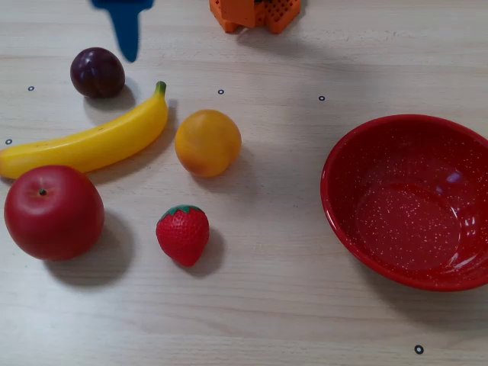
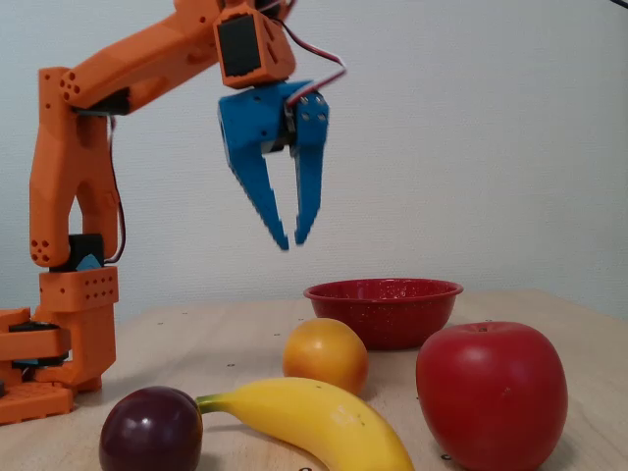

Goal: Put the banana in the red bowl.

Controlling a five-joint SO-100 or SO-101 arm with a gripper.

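The banana (image 1: 91,141) is long and yellow with a green stem tip. It lies flat at the left of a fixed view, between the plum and the red apple, and shows in front in the other fixed view as banana (image 2: 314,422). The red bowl (image 1: 358,145) stands empty at the right, speckled white inside; the red bowl (image 2: 383,312) sits further back in the side-on view. My blue gripper (image 2: 292,243) hangs high above the table, pointing down, its tips nearly together with nothing between them. Only the gripper's tip (image 1: 126,46) reaches in from the top edge, beside the plum.
A dark plum (image 1: 97,72), a round orange-yellow fruit (image 1: 207,142), a big red apple (image 1: 53,212) and a strawberry (image 1: 183,234) crowd around the banana. The arm's orange base (image 1: 255,14) stands at the far edge. Bare wooden table (image 1: 282,229) lies between fruits and bowl.
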